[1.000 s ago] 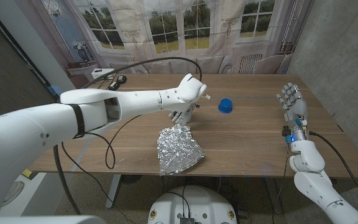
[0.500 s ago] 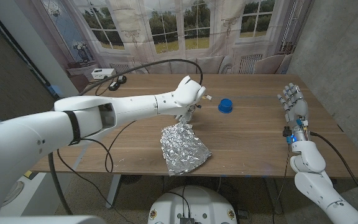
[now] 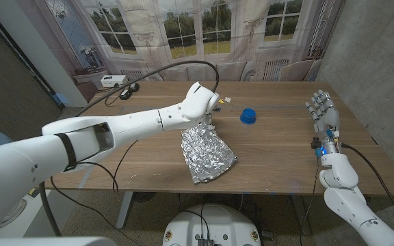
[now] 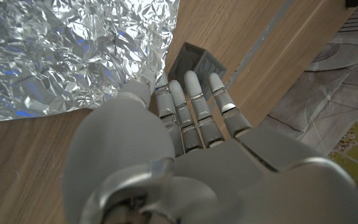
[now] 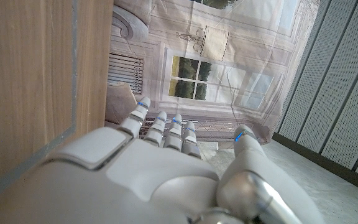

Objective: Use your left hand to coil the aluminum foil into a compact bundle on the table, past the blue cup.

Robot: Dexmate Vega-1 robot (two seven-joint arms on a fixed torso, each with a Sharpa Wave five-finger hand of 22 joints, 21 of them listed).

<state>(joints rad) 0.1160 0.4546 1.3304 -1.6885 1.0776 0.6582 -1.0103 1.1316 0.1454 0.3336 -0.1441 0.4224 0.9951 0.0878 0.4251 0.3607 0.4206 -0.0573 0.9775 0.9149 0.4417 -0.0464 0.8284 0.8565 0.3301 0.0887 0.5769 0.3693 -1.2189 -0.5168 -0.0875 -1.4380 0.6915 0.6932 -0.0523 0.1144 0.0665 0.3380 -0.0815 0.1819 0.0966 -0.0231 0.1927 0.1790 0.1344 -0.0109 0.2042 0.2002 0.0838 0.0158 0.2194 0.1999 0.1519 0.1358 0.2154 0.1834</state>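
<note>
The aluminum foil (image 3: 208, 155) lies on the near middle of the wooden table (image 3: 279, 154), a crumpled sheet that is broad at its near end and narrow at its far end. Over the last second its near end has swung toward the right, and the whole sheet has drawn a little farther from the table's front edge, so that it now runs slantwise from the far left to the near right. It is spread out, not coiled, so the bundling itself has hardly begun; I judge that this is a dragging or turning step that sets the sheet up.

The left hand (image 3: 203, 102) sits at the foil's far, narrow tip. It has shifted slightly left and away from the front edge during that second. In the left wrist view the left hand's (image 4: 166, 155) fingers reach out fairly straight and close together, with the thumb side pressing at the edge of the foil (image 4: 61, 56). Whether the foil is actually pinched or only pushed against, I cannot tell from these pictures. A small grey block (image 4: 194, 62) stands at the fingertips (image 4: 191, 81).

Well to the right, the right hand (image 3: 322, 109) stands upright near the table's right edge, its fingers extended and apart, holding nothing, unmoved.

Farther back, the blue cup (image 3: 249, 116) stands to the right of the left hand, just beyond the foil's tip. The foil is near the cup but not yet past it, so both the move and the coiling remain to be done.
</note>
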